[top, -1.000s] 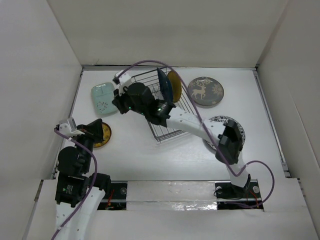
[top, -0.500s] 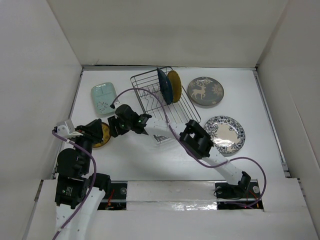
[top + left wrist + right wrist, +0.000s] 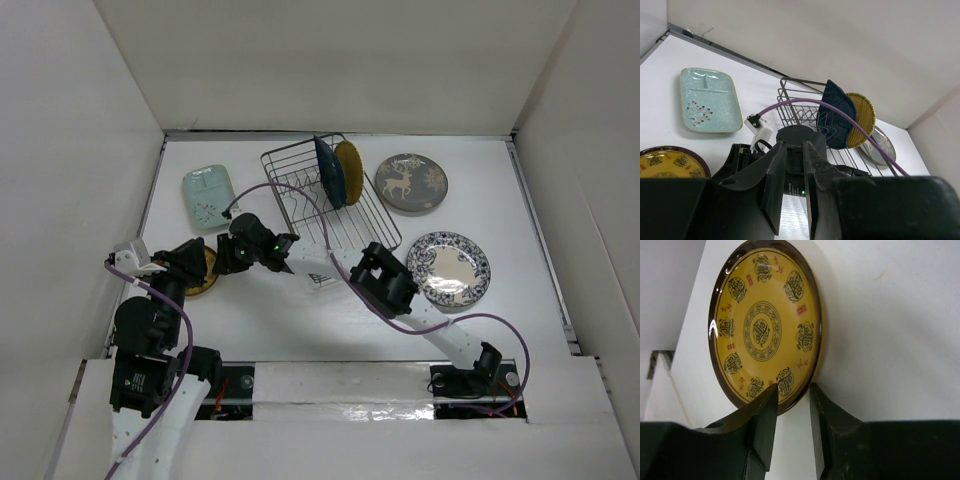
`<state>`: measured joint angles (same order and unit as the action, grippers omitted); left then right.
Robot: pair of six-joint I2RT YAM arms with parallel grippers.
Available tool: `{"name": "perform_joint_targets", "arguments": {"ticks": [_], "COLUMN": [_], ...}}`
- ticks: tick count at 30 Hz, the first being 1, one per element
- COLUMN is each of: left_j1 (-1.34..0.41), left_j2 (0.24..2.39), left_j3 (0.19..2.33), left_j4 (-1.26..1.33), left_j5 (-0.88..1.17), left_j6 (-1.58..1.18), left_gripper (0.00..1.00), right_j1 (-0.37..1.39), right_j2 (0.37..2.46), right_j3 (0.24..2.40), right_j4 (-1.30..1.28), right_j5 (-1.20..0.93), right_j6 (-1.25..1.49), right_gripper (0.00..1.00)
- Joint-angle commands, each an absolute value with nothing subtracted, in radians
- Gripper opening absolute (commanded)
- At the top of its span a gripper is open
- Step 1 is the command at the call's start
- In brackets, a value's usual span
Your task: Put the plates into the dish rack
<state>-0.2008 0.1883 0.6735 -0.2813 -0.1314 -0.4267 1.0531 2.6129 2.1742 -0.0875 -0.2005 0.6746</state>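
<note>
A yellow round plate with a dark rim point(image 3: 762, 322) lies flat at the table's front left point(image 3: 205, 272). My right gripper point(image 3: 792, 389) is open at its near edge, one finger over the rim and the other on the bare table beside it. Just left of it, my left gripper point(image 3: 794, 146) is open by a narrow gap with nothing in it, facing the right arm's wrist. The dish rack point(image 3: 300, 170) holds a dark blue leaf dish point(image 3: 328, 170) and a yellow plate point(image 3: 349, 172) on edge.
A pale mint rectangular dish point(image 3: 208, 196) lies left of the rack. The grey deer plate point(image 3: 411, 183) and the blue-and-white patterned plate point(image 3: 449, 268) lie to its right. The right arm's purple cable loops over the rack. White walls close three sides.
My right arm has drawn back from above the rack to the front-left yellow plate. Both grippers have gone from shut to open. The left arm has hardly moved.
</note>
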Motion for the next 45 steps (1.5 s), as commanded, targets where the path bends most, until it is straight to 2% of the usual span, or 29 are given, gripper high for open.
{"name": "perform_joint_targets", "arguments": {"ticks": [1, 2, 3, 6, 11, 17, 23, 24, 30, 33, 45], "left_j1": [-0.198, -0.198, -0.198, -0.198, -0.198, -0.198, -0.198, -0.198, -0.198, -0.198, -0.198], "left_j2": [0.192, 0.192, 0.187, 0.184, 0.173, 0.147, 0.140, 0.137, 0.127, 0.124, 0.081], "left_j3": [0.678, 0.678, 0.677, 0.678, 0.681, 0.683, 0.678, 0.677, 0.675, 0.675, 0.672], "left_j4": [-0.241, -0.241, -0.241, -0.241, -0.245, -0.247, -0.245, -0.242, -0.239, -0.239, -0.233], "left_j5": [-0.121, -0.123, -0.123, -0.124, -0.140, -0.161, -0.147, -0.144, -0.132, -0.127, -0.110], "left_j6": [-0.423, -0.423, -0.423, -0.425, -0.422, -0.423, -0.426, -0.425, -0.422, -0.423, -0.420], "left_gripper": [0.18, 0.18, 0.18, 0.18, 0.19, 0.21, 0.23, 0.23, 0.25, 0.25, 0.26], "right_j1": [1.048, 1.048, 1.048, 1.048, 1.048, 1.057, 0.958, 0.944, 0.855, 0.844, 0.873], "right_j2": [2.638, 2.637, 2.631, 2.562, 2.346, 2.088, 1.881, 1.846, 1.802, 1.813, 1.910], "right_j3": [2.191, 2.184, 2.171, 2.039, 1.831, 1.669, 1.563, 1.549, 1.614, 1.653, 1.717], "right_j4": [-0.011, -0.011, 0.033, 0.138, 0.268, 0.307, 0.229, 0.200, 0.054, 0.044, 0.184], "right_j5": [-0.210, -0.210, -0.204, -0.189, -0.153, -0.005, 0.262, 0.367, 0.800, 0.934, 1.181], "right_j6": [0.756, 0.756, 0.770, 0.801, 0.755, 0.614, 0.450, 0.395, 0.140, 0.017, -0.383], "right_gripper": [0.25, 0.25, 0.14, 0.00, 0.00, 0.00, 0.00, 0.00, 0.00, 0.00, 0.00]}}
